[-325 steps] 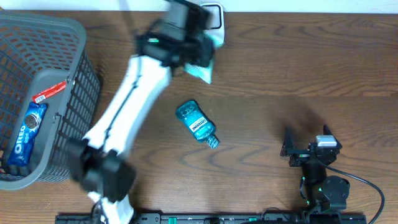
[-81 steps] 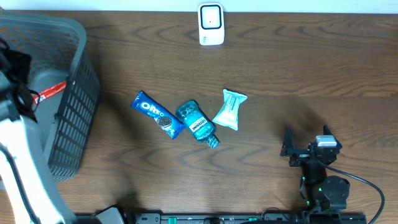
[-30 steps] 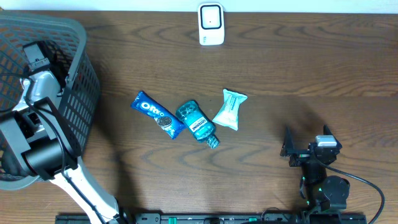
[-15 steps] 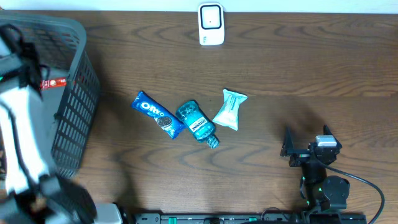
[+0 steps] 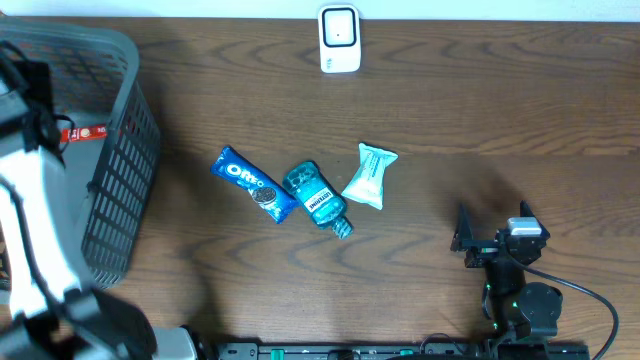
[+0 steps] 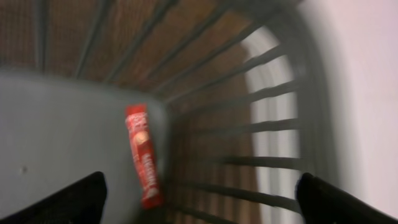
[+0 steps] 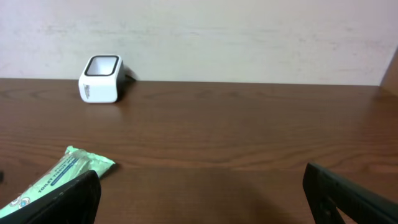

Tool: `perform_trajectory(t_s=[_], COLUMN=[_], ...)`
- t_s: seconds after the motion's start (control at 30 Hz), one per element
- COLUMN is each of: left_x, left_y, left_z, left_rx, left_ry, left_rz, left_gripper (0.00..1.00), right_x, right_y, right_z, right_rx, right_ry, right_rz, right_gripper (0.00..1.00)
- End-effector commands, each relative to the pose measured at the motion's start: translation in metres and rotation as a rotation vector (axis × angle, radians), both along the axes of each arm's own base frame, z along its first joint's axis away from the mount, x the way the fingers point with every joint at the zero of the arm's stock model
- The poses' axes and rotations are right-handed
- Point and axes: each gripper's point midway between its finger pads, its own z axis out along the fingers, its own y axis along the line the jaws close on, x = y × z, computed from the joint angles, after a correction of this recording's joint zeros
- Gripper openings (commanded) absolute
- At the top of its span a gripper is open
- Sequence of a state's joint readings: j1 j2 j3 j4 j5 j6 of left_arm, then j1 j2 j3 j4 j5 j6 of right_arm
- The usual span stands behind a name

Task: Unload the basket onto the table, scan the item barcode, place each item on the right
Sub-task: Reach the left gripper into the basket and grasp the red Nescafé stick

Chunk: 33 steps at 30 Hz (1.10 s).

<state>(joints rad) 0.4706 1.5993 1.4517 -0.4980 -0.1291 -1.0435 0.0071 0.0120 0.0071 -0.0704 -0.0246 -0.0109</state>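
- Closest to me, the right gripper (image 5: 492,234) sits low at the near right of the table (image 5: 480,110). Its jaws are spread wide and released, and its wrist view looks out across the wood.
- Next out, three goods lie in a row mid-table. A blue Oreo pack (image 5: 252,184) is on the left, with a teal mouthwash bottle (image 5: 317,198) on its side touching it. A pale green wipes packet (image 5: 370,176) lies just beside the bottle on the right.
- Off to the left, the grey plastic basket (image 5: 125,140) stands at the table's edge. My left arm reaches over it, blurred from overhead.
- From its wrist view, the left gripper (image 6: 211,202) hangs above the basket floor with its jaws wide apart, gripping nothing.
- Below it, the red stick packet (image 6: 142,163) lies flat on the grey floor by the barred wall, apart from both fingertips.
- Farthest away, the white scanner (image 5: 339,39) stands at the far edge, well apart from the packet.
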Motion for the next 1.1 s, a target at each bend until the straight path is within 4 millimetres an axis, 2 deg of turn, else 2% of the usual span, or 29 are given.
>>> perform_trajectory(t_s=[0.0, 0.1, 0.2, 0.3, 0.4, 0.47, 0.53, 0.7, 0.9, 0.93, 0.97, 1.0, 1.03, 1.07], left_x=[0.023, 0.042, 0.047, 0.056, 0.072, 0.075, 0.073, 0.068, 0.067, 0.066, 0.066, 0.065, 0.062, 0.058], left_y=[-0.006, -0.011, -0.011, -0.015, -0.022, -0.023, -0.024, -0.029, -0.047, -0.051, -0.055, -0.058, -0.060, -0.061], left_z=[-0.058, -0.096, -0.135, -0.163, -0.182, -0.190, -0.200, -0.228, -0.261, -0.267, -0.272, -0.277, -0.282, -0.284], left_rx=[-0.116, -0.193, -0.269, -0.321, -0.371, -0.390, -0.415, -0.449, -0.511, -0.519, -0.522, -0.523, -0.528, -0.533], left_ry=[0.064, 0.081, 0.113, 0.121, 0.088, 0.082, 0.092, 0.146, 0.196, 0.209, 0.221, 0.234, 0.253, 0.270], left_rz=[-0.068, -0.110, -0.078, -0.089, -0.141, -0.141, -0.123, -0.117, -0.158, -0.178, -0.202, -0.221, -0.228, -0.232], left_gripper=[0.94, 0.94, 0.94, 0.94, 0.95, 0.95, 1.00, 0.98, 0.98, 0.93, 0.66, 0.27, 0.07, 0.07], right_x=[0.000, 0.000, 0.000, 0.000, 0.000, 0.000, 0.000, 0.000, 0.000, 0.000, 0.000, 0.000, 0.000, 0.000], right_y=[0.000, 0.000, 0.000, 0.000, 0.000, 0.000, 0.000, 0.000, 0.000, 0.000, 0.000, 0.000, 0.000, 0.000], right_z=[-0.001, -0.001, -0.001, -0.001, -0.001, -0.001, -0.001, -0.001, -0.001, -0.001, -0.001, -0.001, -0.001, -0.001], right_rx=[0.010, 0.010, 0.010, 0.010, 0.010, 0.010, 0.010, 0.010, 0.010, 0.010, 0.010, 0.010, 0.010, 0.010], right_ry=[0.001, 0.001, 0.001, 0.001, 0.001, 0.001, 0.001, 0.001, 0.001, 0.001, 0.001, 0.001, 0.001, 0.001], right_rz=[-0.002, -0.002, -0.002, -0.002, -0.002, -0.002, -0.002, -0.002, -0.002, -0.002, -0.002, -0.002, -0.002, -0.002], right_gripper=[0.99, 0.99, 0.99, 0.99, 0.99, 0.99, 0.99, 0.99, 0.99, 0.99, 0.99, 0.99, 0.99, 0.99])
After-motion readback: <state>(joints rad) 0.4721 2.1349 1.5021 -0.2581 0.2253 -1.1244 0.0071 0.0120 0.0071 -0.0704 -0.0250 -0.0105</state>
